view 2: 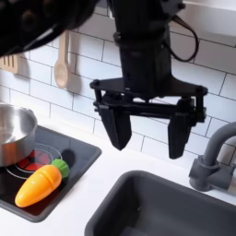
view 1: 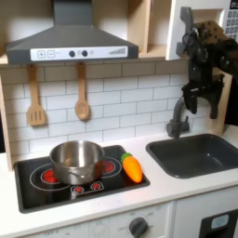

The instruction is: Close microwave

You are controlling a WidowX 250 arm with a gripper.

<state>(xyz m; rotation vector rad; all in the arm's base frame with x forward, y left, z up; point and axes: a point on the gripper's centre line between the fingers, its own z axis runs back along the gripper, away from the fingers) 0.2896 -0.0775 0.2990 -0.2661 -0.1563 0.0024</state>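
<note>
- The gripper (view 2: 149,140) hangs above the sink (view 2: 157,207) in the second exterior view, its two dark fingers (view 2: 121,130) spread wide and holding nothing.
- The microwave (view 1: 226,20) sits at the upper right corner of the first exterior view, above the tiled wall, with the grey handle (view 1: 185,35) of its door standing just left of the arm.
- To close it well, the arm would likely need to get behind the door's free edge and push it steadily towards the cabinet, using a broad finger face so it does not slip off.
- The push should probably be slow, since the faucet (view 1: 182,109) stands close below the arm.
- The arm covers only part of the door, which stands partly open.
- The microwave is cut off by the frame edge, hiding part of its keypad side.
- A pot (view 1: 76,160) and a toy carrot (view 1: 132,166) rest close together on the stove.
</note>
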